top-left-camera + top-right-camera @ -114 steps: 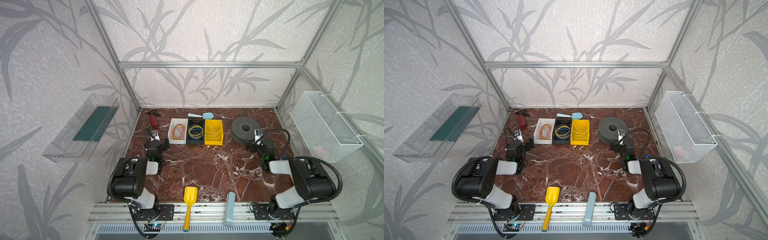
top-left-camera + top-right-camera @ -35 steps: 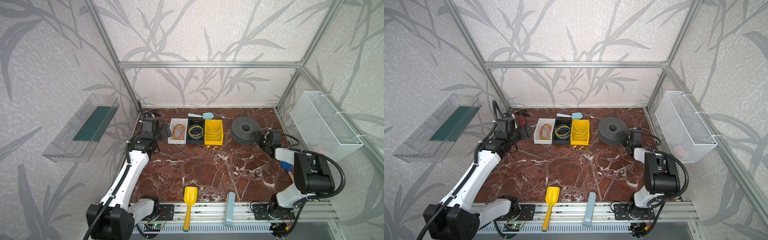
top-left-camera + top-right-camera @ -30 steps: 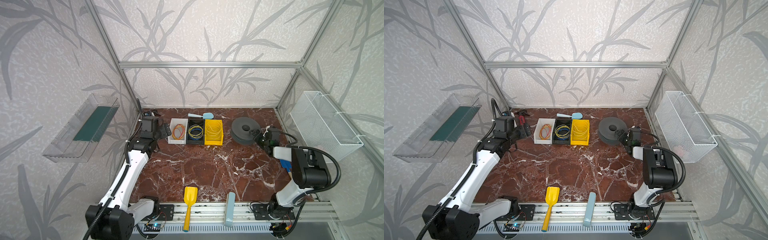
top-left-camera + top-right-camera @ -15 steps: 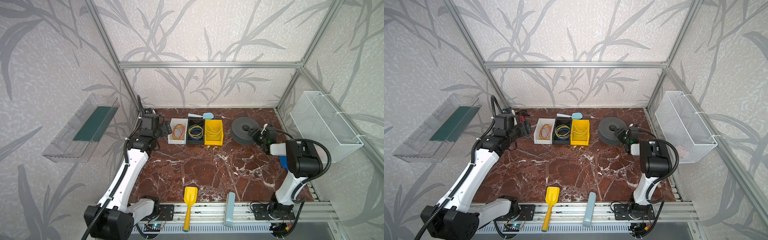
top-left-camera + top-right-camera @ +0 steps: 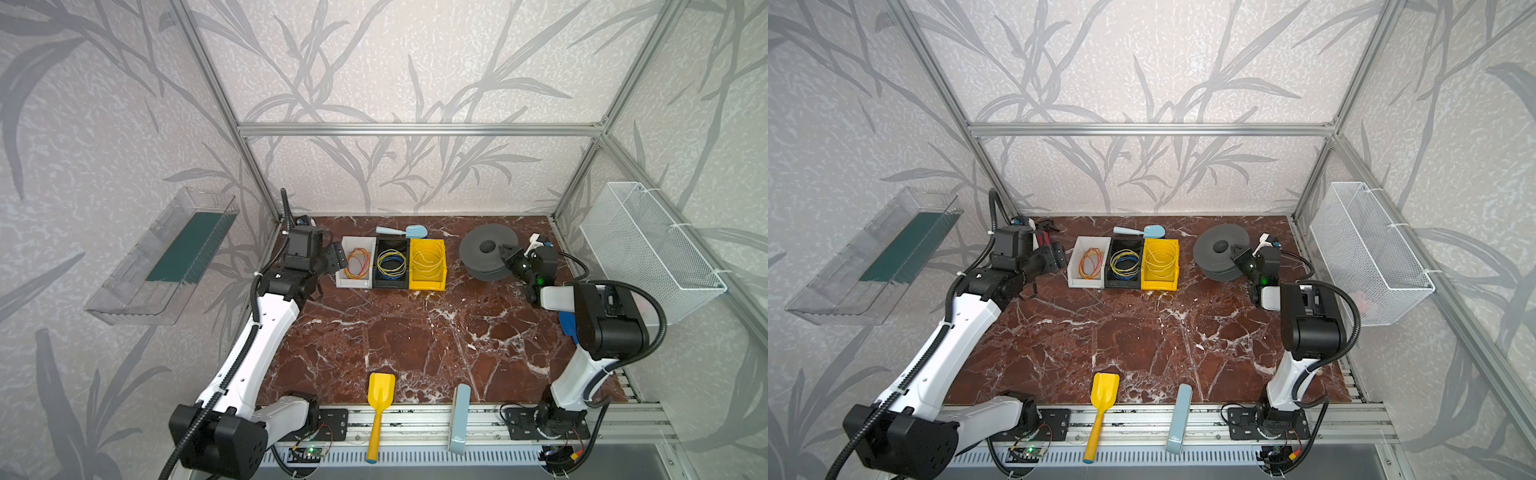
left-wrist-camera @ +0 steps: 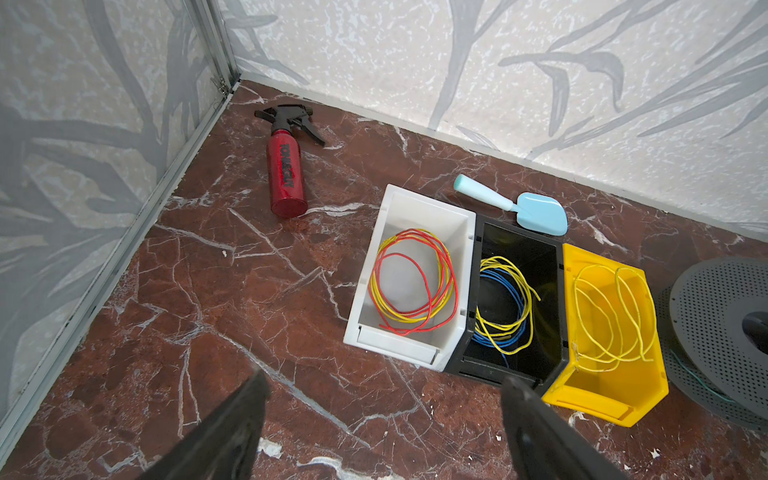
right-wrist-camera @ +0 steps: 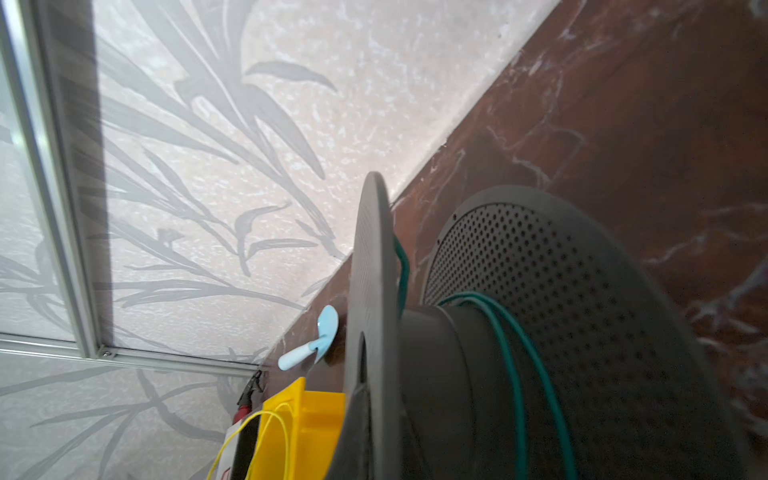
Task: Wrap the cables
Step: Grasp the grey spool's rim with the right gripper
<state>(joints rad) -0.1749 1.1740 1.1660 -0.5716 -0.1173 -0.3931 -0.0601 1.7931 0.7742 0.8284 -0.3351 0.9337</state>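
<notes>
Your right gripper (image 5: 506, 252) is clenched at the grey spool's (image 5: 473, 259) 3 o'clock rim, and pulling could tip it. Your left gripper (image 6: 384, 377) gapes, well short of the pale-yellow wire (image 6: 611, 316).

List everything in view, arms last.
white bin: 1, white, left of row, back of table
black bin: 1, black, middle of row
yellow bin: 1, yellow, right of row
red-and-yellow wire coil: 1, red/yellow, in white bin
blue-and-yellow wire coil: 1, blue/yellow, in black bin
pale-yellow wire: 1, pale yellow, coiled in yellow bin
light-blue scoop: 1, light blue, behind bins
spray bottle: 1, red, lying at back left
spool: 1, grey, right of bins, green wire wound on it
yellow scoop: 1, yellow, front edge
bar: 1, pale blue, front edge
tray: 1, clear, left wall
basket: 1, white mesh, right wall
left gripper: 1, black, jaws open, empty, near white bin
right gripper: 1, black, jaws shut, at spool's rim
</notes>
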